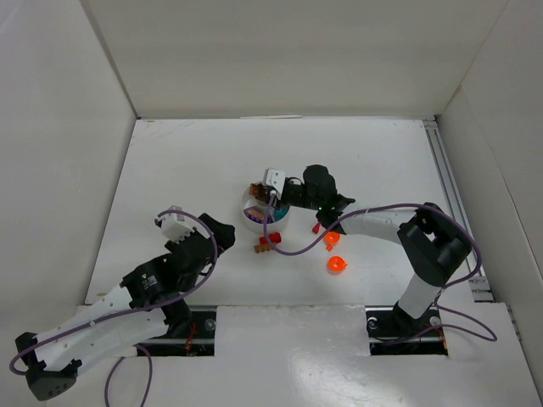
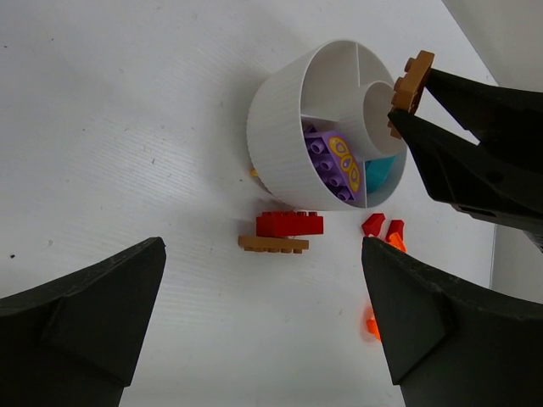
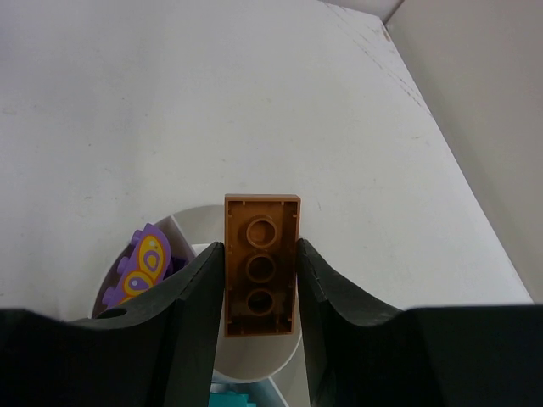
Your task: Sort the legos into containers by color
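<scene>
Over the dish (image 2: 280, 144), right gripper (image 3: 260, 254) pinches brown brick (image 3: 261, 225) crosswise to fingers (image 3: 191, 292).

Place: robotics lab test cell. Evidence: white table (image 1: 195, 170) boxed in on three sides by plain white panel walls (image 1: 288, 59); left arm (image 1: 157, 284) and right arm (image 1: 428, 246) bolted at its near edge; purple cables (image 1: 297, 252) trailing; metal rail (image 1: 447, 182) along the right side.

Arms (image 1: 93, 326) white w/ black joints (image 1: 433, 246); purple cables (image 1: 293, 252); black gripper fingers (image 2: 85, 314).
</scene>
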Controlling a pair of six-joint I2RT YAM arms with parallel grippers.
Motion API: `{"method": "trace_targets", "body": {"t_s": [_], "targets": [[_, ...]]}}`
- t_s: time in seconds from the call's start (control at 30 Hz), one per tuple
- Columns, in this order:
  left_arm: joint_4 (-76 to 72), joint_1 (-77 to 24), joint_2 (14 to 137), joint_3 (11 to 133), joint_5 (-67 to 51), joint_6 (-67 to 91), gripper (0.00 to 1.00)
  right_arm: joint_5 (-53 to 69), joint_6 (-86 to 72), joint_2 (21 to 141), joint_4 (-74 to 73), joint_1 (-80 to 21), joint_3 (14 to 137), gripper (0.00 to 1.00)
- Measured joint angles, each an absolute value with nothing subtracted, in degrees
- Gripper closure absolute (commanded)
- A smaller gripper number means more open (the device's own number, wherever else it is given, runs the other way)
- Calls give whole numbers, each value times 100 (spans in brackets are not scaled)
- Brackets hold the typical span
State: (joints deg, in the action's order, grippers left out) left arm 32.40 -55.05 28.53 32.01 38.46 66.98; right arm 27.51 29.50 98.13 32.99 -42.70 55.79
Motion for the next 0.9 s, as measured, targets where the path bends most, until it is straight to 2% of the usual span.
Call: {"method": "trace_targets", "body": {"t_s": [0.63, 0.77, 0.9], "targets": [[3238, -5505, 3083, 3201, 3822, 6744, 0, 2746, 2864, 9751, 3380, -4226, 5419, 48], [3009, -5505, 3251, 3201, 3559, 6329, 0, 2685, 2867, 9341, 3334, -4226, 5199, 41], [2123, -5502, 3627, 3076, 2877, 5424, 0, 2517, 2897, 8486, 3236, -4226, 4980, 40]]}}
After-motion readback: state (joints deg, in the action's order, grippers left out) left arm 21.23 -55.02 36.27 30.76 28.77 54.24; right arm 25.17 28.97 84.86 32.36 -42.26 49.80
